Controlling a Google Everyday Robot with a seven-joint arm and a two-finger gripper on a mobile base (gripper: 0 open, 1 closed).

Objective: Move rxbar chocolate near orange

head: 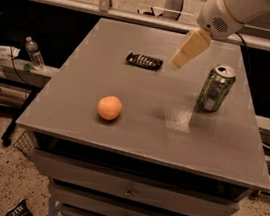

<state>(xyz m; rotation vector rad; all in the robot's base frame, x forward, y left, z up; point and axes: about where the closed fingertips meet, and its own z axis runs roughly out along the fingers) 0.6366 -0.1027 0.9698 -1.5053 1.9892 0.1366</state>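
Note:
The rxbar chocolate (144, 61) is a flat black bar with pale lettering, lying on the far middle of the grey tabletop (136, 130). The orange (109, 107) sits toward the front left, well apart from the bar. My gripper (189, 49) hangs from the white arm at the upper right, above the table just right of the bar, not touching it. It holds nothing that I can see.
A green drink can (215, 89) stands upright at the right side of the table. Drawers run below the table's front edge. A plastic water bottle (34, 53) stands on a low shelf at the left. A railing runs behind the table.

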